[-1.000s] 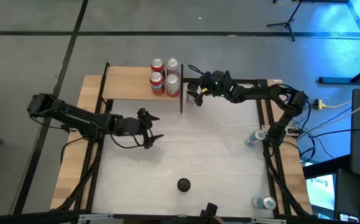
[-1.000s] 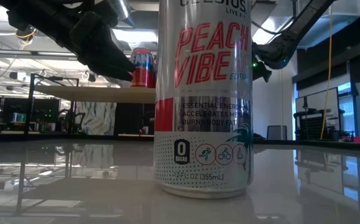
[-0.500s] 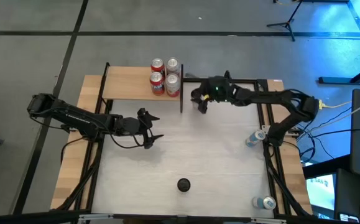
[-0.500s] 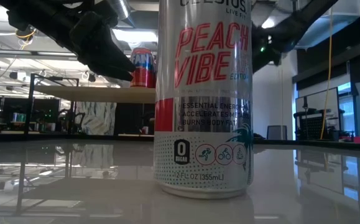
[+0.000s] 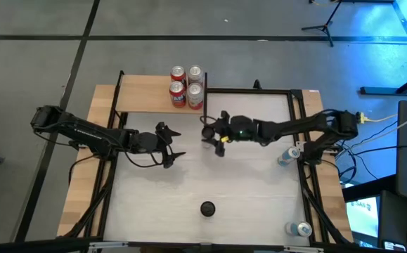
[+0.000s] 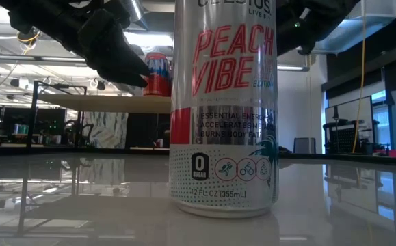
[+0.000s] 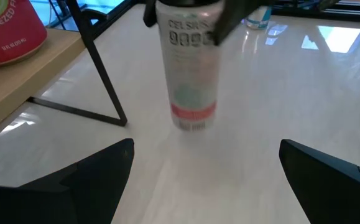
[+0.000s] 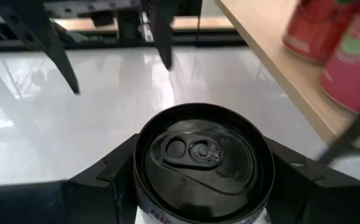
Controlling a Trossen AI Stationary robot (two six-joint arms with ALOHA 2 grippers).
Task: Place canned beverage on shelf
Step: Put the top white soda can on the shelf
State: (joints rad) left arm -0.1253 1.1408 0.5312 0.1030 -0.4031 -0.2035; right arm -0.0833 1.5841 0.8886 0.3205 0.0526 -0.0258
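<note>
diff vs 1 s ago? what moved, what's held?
The right gripper swung from beside the shelf out over the table, toward the left arm. It is closed around a black-topped can, held off the tabletop in the left wrist view. Unchanged: left gripper open and waiting, four cans on the shelf, the other cans on the table.

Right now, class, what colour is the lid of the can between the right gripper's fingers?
Black lid, seen best in the right wrist view.

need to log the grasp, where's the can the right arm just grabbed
The silver black-topped can sits between the right hand's fingers in the high view, just in front of the tan wooden shelf's right end, right of the idle left hand.
</note>
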